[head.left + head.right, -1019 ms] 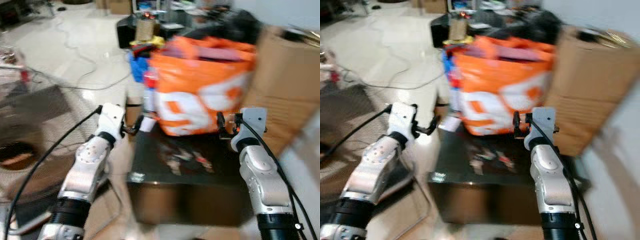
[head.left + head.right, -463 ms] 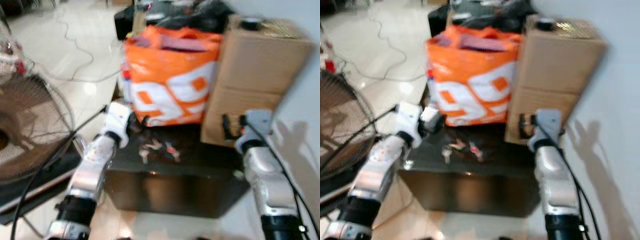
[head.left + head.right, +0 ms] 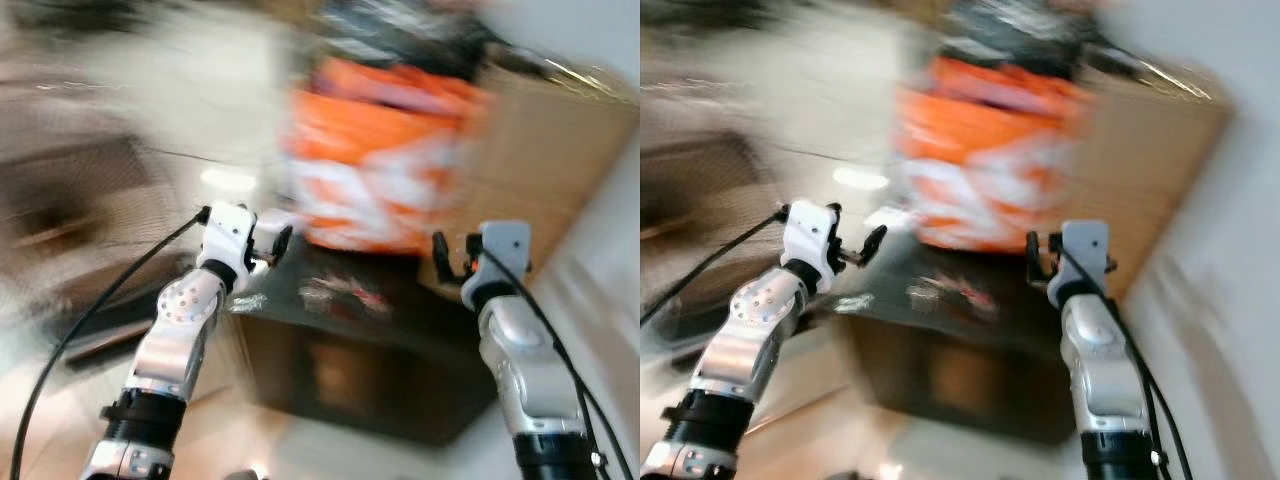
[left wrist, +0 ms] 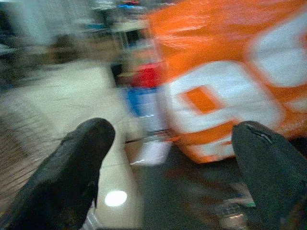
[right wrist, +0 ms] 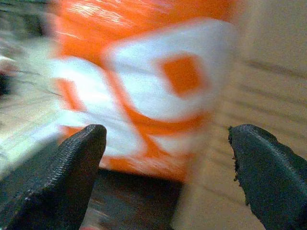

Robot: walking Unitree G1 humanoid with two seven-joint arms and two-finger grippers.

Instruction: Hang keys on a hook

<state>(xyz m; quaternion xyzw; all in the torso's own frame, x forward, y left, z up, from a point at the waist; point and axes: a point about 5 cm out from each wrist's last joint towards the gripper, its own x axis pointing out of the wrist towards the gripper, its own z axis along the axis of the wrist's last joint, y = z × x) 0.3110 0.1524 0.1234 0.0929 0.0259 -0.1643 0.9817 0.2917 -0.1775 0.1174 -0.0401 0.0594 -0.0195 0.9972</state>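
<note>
Centrally, the keys (image 3: pixel 345 293) lie on the dark table (image 3: pixel 400 330), between and below both spread, empty claws; left gripper (image 3: pixel 268 243) looks nearer than right gripper (image 3: pixel 452 258); axis blurred.

Head stereo pair is looking forward and down from above the arms, heavily motion-blurred, facing a low dark table (image 3: pixel 330 330) with an orange bag (image 3: pixel 385 150) and a cardboard box (image 3: pixel 545 150) behind it. Both eyes are sharing that same scene, right eye sitting slightly offset. Left wrist camera is looking along its own black fingers (image 4: pixel 72 163) from close in, facing the bag's left side and the pale floor (image 4: pixel 53 96). Right wrist camera is looking between its fingers (image 5: pixel 72 158), very near the bag front and the box. All four views are sharing the bag.
</note>
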